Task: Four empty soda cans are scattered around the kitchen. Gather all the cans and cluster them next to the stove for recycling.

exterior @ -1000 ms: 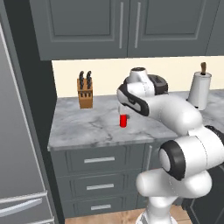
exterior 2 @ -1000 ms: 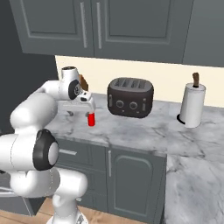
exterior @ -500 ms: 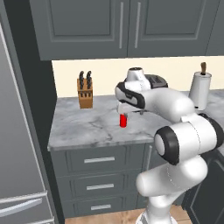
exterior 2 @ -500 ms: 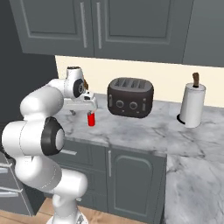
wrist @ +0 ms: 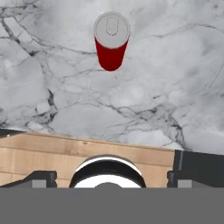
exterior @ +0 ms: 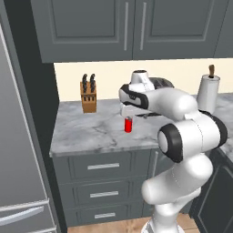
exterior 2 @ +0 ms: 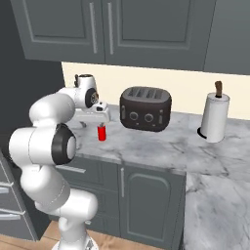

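Marble counter [exterior: 91,129], red can [exterior: 129,124] in plain view

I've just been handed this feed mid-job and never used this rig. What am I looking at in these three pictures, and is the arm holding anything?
The white machine is a robot arm on a driving base. Two pictures come from cameras on that base, behind the arm to its left and right. The third looks down from the hand itself.

The gripper hangs just above a red soda can that stands upright on the marble counter. In the hand view the can is seen from above, silver top toward you. The fingers are open and hold nothing.

Also on the counter: a knife block, a dark toaster and a paper towel roll. Below are grey drawers.
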